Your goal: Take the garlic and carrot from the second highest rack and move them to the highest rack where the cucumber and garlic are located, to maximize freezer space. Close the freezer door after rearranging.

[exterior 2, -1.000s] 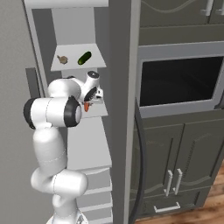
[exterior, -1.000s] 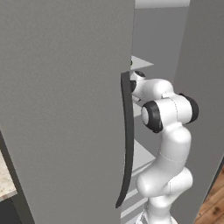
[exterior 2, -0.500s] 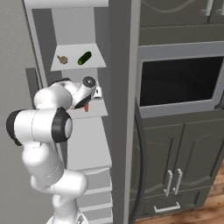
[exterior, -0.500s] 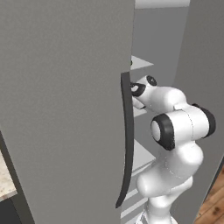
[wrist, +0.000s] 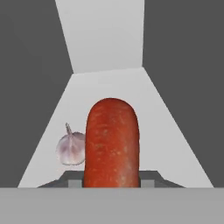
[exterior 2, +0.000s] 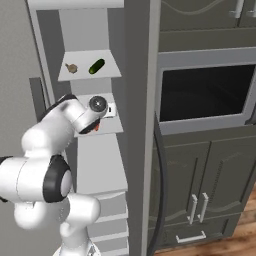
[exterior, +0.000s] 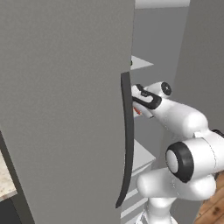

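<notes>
My gripper (wrist: 111, 183) is shut on the orange-red carrot (wrist: 112, 142), which sticks out between the fingertips (wrist: 73, 182). A pale garlic (wrist: 71, 148) lies just left of the carrot on the second highest rack (wrist: 166, 144). From the right base view the gripper (exterior 2: 101, 119) reaches into the open freezer (exterior 2: 135, 100) at the second highest rack (exterior 2: 114, 129), and the carrot (exterior 2: 95, 127) shows under the hand. On the highest rack (exterior 2: 112, 74) lie another garlic (exterior 2: 71, 67) and the dark green cucumber (exterior 2: 96, 66). In the left base view the carrot (exterior: 137, 111) peeks past the freezer door (exterior: 65, 109).
The freezer door stands open on the left, its long dark handle (exterior: 127, 140) close beside my forearm. To the right of the freezer are a dark oven niche (exterior 2: 205, 92) and dark green cabinet doors (exterior 2: 200, 185). Lower pale shelves (exterior 2: 107, 220) sit under the arm.
The elbow has swung down and outward while the hand stays at the second highest rack. The carrot remains in the grip.
</notes>
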